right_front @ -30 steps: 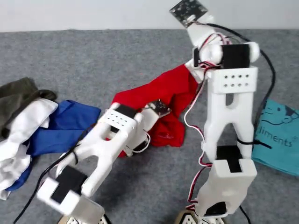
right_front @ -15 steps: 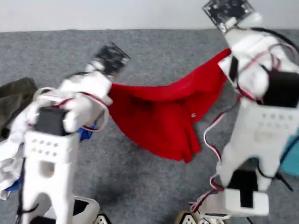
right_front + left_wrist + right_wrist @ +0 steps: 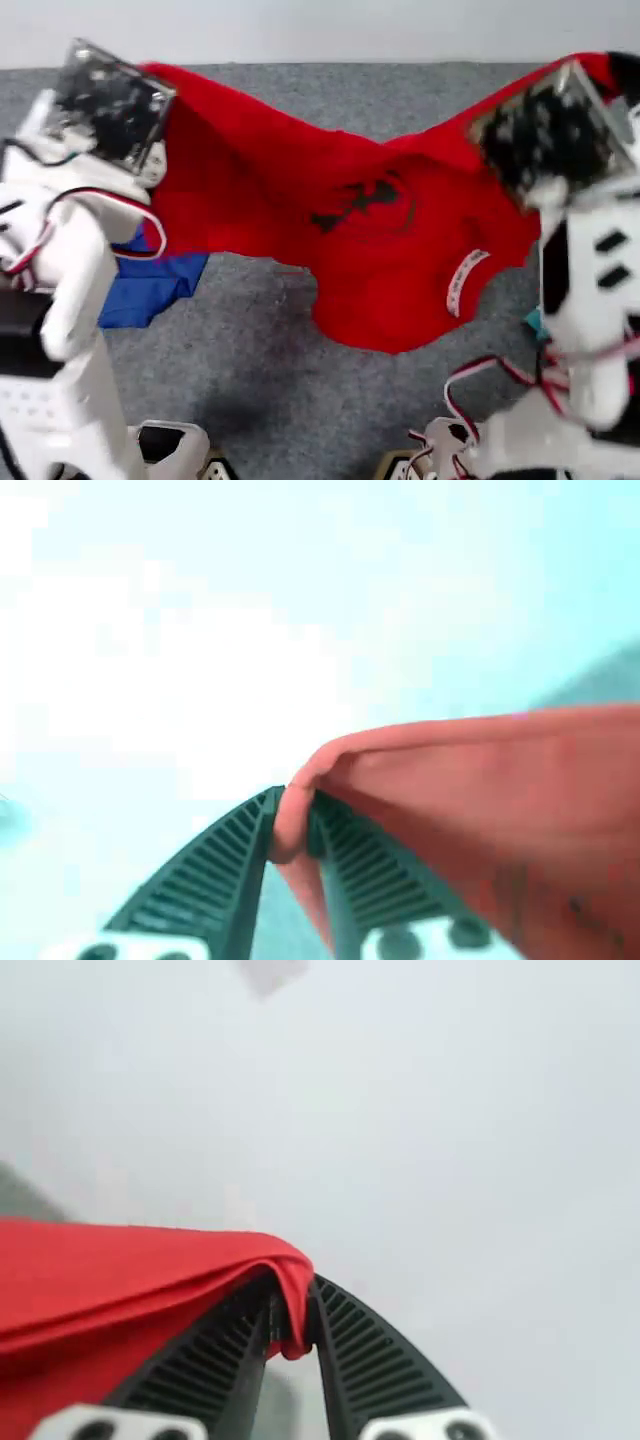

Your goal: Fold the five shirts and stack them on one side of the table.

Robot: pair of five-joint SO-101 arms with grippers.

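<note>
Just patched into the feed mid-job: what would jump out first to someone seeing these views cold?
The red shirt dominates: it hangs spread wide in the air above the grey table, stretched between the two arms. The left pincer and right pincer are each shut on a pinch of its fabric. A blue shirt lies crumpled on the table at the high view's left side, partly under the red one.
</note>
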